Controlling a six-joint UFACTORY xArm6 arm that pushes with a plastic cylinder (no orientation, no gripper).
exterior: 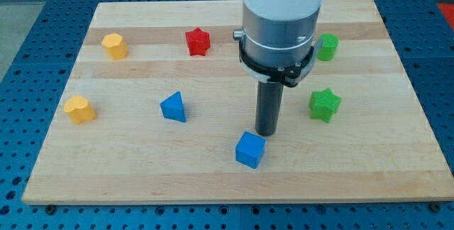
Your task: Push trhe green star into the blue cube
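The green star (325,104) lies on the wooden board at the view's right. The blue cube (250,149) sits near the board's bottom edge, left of and below the star. My tip (266,133) stands just above and right of the blue cube, very close to its top right corner, and well left of the green star. The arm's white and grey body hangs over the board's top middle.
A blue triangular block (174,107) lies left of centre. A red star (198,42) and a yellow block (114,46) lie near the top. Another yellow block (79,108) is at the left. A green round block (327,47) peeks out right of the arm.
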